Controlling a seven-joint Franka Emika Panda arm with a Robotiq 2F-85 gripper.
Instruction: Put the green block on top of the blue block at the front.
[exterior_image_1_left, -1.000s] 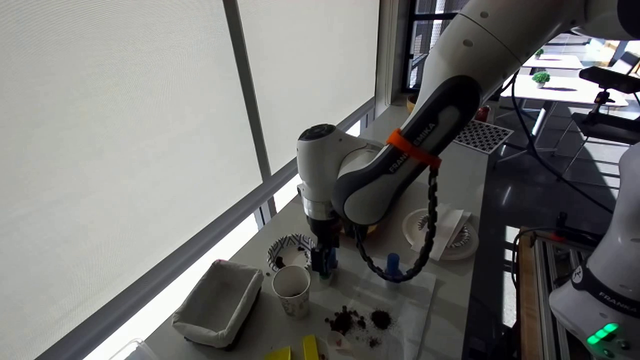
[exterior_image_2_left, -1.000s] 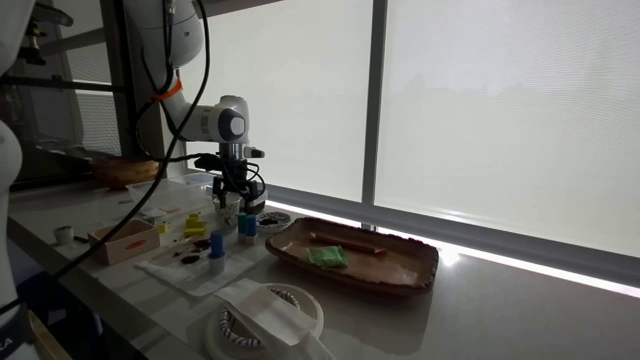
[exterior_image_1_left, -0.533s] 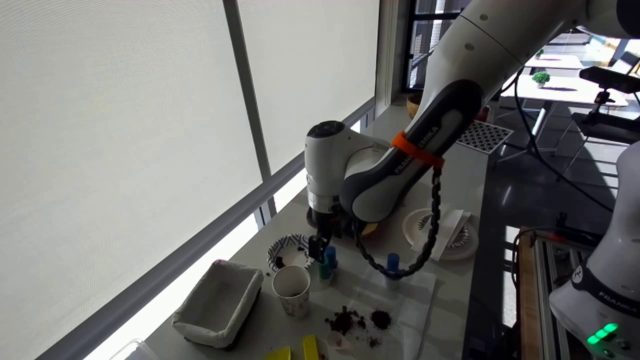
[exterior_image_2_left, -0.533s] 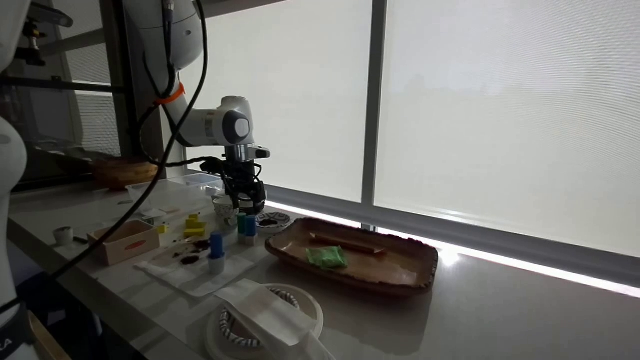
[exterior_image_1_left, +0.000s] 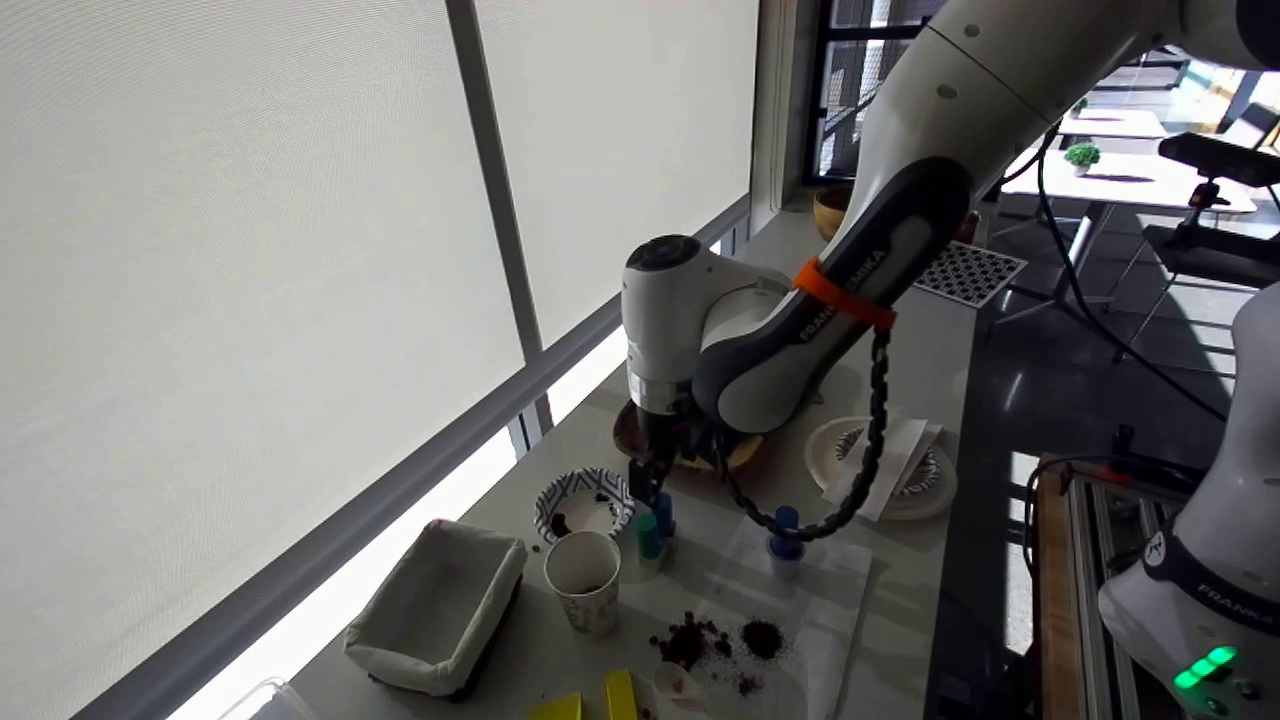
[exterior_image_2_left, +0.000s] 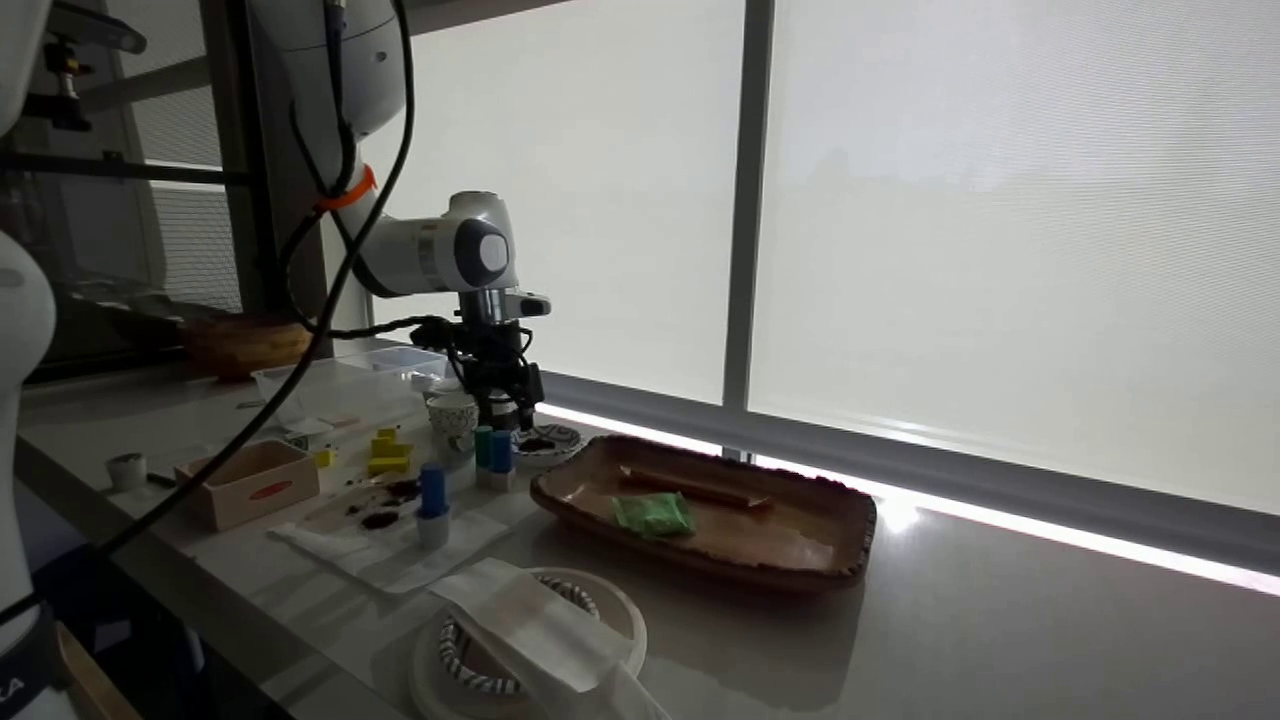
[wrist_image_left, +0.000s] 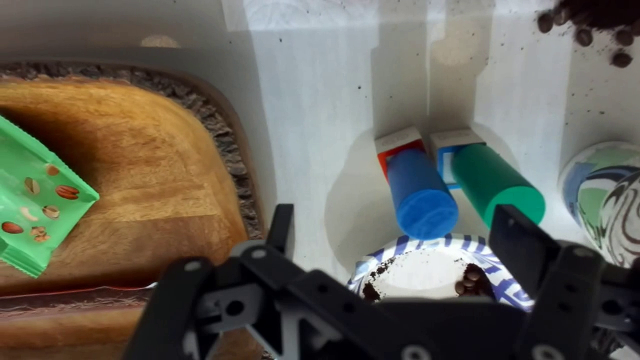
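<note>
The green block (wrist_image_left: 500, 185) is an upright green cylinder on a small blue-edged box; it shows in both exterior views (exterior_image_1_left: 649, 537) (exterior_image_2_left: 484, 447). A blue cylinder (wrist_image_left: 423, 200) on a red-edged box stands close beside it, also seen in an exterior view (exterior_image_2_left: 502, 450). The front blue block (exterior_image_2_left: 433, 490) stands apart on a whitish base; the arm's cable partly crosses it in an exterior view (exterior_image_1_left: 786, 518). It is out of the wrist view. My gripper (wrist_image_left: 397, 217) is open and empty above the pair; in the wrist view its right finger overlaps the green top.
A patterned bowl (wrist_image_left: 425, 245) with dark grounds lies beside the pair. A patterned paper cup (exterior_image_1_left: 583, 570) stands near the green block. A wooden tray (exterior_image_2_left: 850, 560) holds a green packet. A cloth-lined basket (exterior_image_1_left: 435, 600), yellow blocks (exterior_image_2_left: 390, 455) and stacked plates (exterior_image_2_left: 625, 620) are around.
My gripper has moved off the green block, which it hid in an exterior view, toward the wooden tray. The wrist appears turned. The blocks have stayed in place.
</note>
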